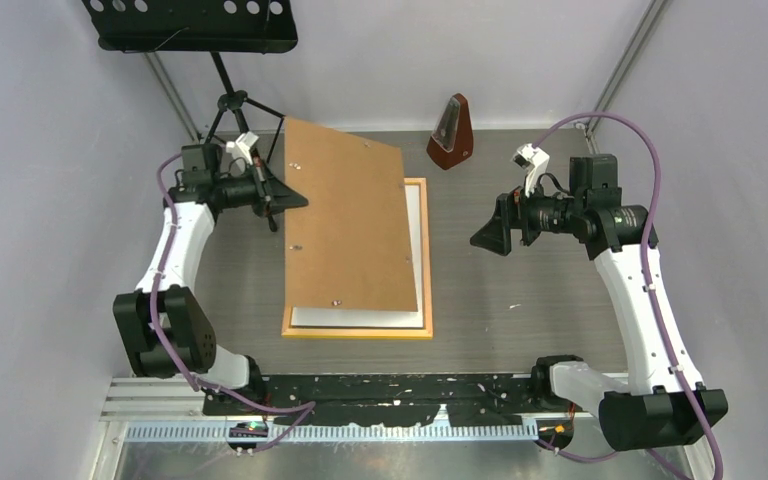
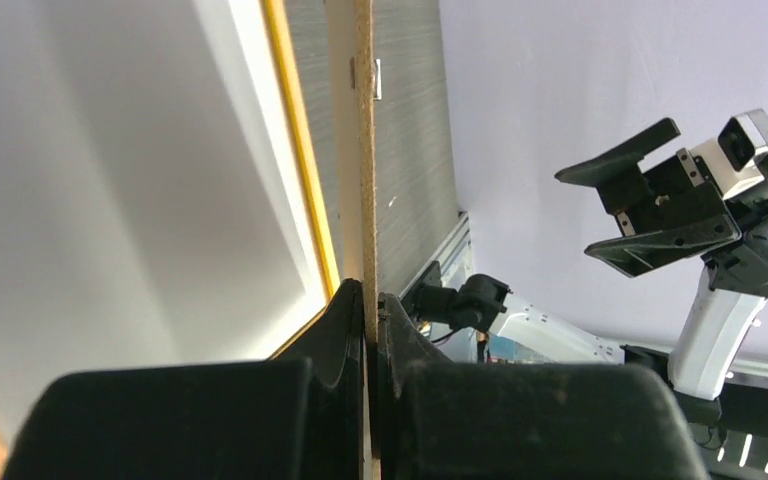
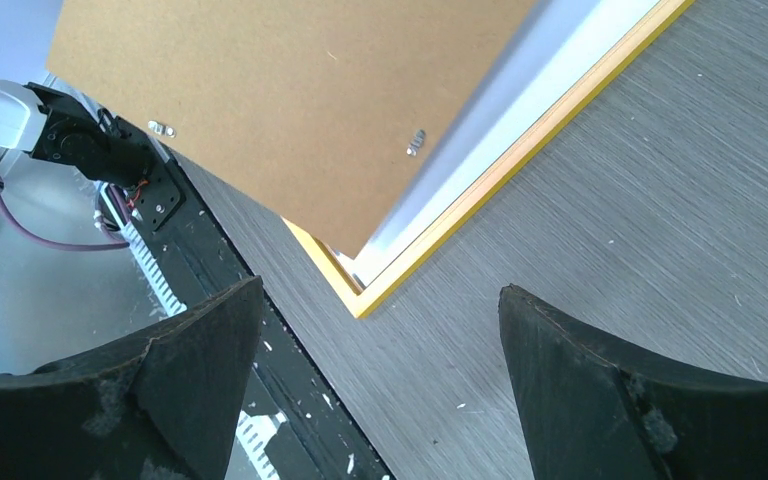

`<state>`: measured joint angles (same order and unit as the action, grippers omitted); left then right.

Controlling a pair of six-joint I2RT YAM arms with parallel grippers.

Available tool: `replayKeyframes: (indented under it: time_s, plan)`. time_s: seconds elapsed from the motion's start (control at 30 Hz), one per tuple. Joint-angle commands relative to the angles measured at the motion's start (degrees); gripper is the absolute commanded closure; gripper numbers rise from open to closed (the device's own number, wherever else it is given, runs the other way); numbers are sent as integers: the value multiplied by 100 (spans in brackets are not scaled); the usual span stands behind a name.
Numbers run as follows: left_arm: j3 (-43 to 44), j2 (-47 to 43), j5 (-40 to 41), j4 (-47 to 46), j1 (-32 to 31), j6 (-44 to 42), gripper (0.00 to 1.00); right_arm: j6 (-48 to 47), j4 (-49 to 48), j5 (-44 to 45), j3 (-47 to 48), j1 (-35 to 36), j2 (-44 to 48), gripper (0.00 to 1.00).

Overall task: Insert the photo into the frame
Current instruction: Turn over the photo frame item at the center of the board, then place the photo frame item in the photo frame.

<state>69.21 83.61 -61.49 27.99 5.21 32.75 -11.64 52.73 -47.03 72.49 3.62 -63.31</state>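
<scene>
Gripping the left edge of the brown backing board [image 1: 345,220], the left hand [image 1: 282,203] holds it tilted above the frame [image 1: 360,332], which lies flat on the surface [image 1: 520,290] with a white sheet [image 1: 360,317] inside, seen from above. Its wrist view shows both fingers [image 2: 345,330] clenched on the board's thin edge; the right wrist view shows the right hand [image 3: 380,300] spread wide, holding nothing, near the frame's corner.

walls [image 1: 410,60]: pale lilac panels | table [image 1: 520,280]: grey wood-grain | far edge: brown metronome [image 1: 451,133], black perforated stand [image 1: 190,25]
</scene>
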Motion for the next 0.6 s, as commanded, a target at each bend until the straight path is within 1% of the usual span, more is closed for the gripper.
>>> replayKeyframes:
  time_s: [0.0, 0.1, 0.3, 0.4, 0.57]
  plan:
    - [472, 100, -624, 1323, 314, -1247, 100, 33, -268, 23, -85, -19, 210, 7]
    - [473, 188, -646, 1571, 366, -1537, 100, 39, -272, 45, -97, -21, 225, 7]
    - [494, 373, -717, 1473, 375, -1547, 100, 48, -281, 85, -133, -19, 268, 7]
    - [471, 471, -750, 1251, 375, -1338, 100, 50, -288, 122, -153, -20, 306, 7]
    - [244, 574, -809, 611, 363, -818, 100, 51, -290, 156, -177, -15, 334, 7]
